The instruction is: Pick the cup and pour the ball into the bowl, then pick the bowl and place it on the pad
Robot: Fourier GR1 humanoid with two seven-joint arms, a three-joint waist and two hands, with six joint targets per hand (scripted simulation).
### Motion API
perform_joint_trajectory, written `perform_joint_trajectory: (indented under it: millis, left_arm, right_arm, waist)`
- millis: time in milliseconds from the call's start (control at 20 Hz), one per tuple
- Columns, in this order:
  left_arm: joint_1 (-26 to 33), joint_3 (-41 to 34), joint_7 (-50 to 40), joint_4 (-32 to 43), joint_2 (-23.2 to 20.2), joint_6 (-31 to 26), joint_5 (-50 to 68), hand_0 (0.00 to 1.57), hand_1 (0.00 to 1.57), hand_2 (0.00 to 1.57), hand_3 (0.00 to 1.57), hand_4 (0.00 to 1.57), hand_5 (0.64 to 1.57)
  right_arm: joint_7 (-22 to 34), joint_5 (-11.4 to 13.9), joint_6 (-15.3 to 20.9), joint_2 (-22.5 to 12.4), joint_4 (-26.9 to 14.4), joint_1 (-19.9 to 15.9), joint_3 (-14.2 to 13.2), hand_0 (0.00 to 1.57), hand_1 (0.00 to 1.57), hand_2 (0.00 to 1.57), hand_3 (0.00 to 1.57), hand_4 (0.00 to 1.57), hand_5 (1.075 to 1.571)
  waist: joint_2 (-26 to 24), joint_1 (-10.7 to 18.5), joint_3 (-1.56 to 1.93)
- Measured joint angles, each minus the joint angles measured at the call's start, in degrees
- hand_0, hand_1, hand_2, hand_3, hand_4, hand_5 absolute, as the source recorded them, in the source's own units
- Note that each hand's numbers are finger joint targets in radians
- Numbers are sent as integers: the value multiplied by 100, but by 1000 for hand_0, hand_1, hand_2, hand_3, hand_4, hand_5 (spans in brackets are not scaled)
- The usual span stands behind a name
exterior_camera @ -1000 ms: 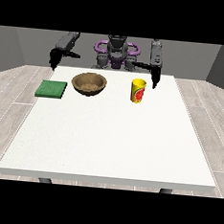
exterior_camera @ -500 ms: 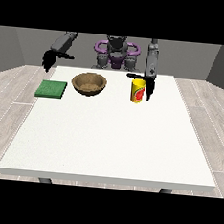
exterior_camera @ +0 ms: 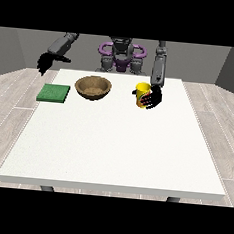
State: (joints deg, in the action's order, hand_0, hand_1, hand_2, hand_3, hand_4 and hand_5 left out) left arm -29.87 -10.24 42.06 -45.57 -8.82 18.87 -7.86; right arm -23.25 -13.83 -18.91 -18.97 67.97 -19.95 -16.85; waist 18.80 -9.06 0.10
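A yellow cup [exterior_camera: 140, 92] with a red label stands upright on the white table [exterior_camera: 116, 144], right of centre at the back. The hand at the view's right [exterior_camera: 155, 97] is against the cup's right side, its dark fingers curled across the cup's front. No ball shows; the cup's inside is hidden. A brown wooden bowl [exterior_camera: 93, 87] sits left of the cup, and nothing shows inside it. A flat green pad [exterior_camera: 54, 93] lies left of the bowl. The hand at the view's left [exterior_camera: 45, 63] hangs raised beyond the table's back left corner, fingers relaxed and holding nothing.
The robot's torso [exterior_camera: 121, 56] stands behind the table's far edge. The table's left edge runs close by the green pad. Grey plank floor surrounds the table.
The hand at the view's right has come down from above the table to the cup and closed around it. The hand at the view's left swung outward and lower.
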Motion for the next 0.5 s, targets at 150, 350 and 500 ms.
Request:
perform_joint_trajectory:
  millis: [150,350,500]
  left_arm:
    - [-166,-66,114,113,65,553,-152,1343,1343,1571,1571,879,1505]
    - [-324,10,24,246,71,896,-364,1356,1356,1571,1571,950,1525]
    - [-356,378,-509,258,167,1205,-819,1373,1373,1571,1571,1016,1532]
  right_arm:
    - [33,-85,-134,-186,-7,-67,-93,0,0,0,0,0,1556]
    - [19,-217,-329,-482,-303,-139,-315,0,0,0,0,0,1555]
    - [57,-183,-363,-559,-712,-124,-364,0,0,56,0,0,1558]
  waist:
    - [78,-169,17]
    - [3,-139,17]
    - [-422,1,8]
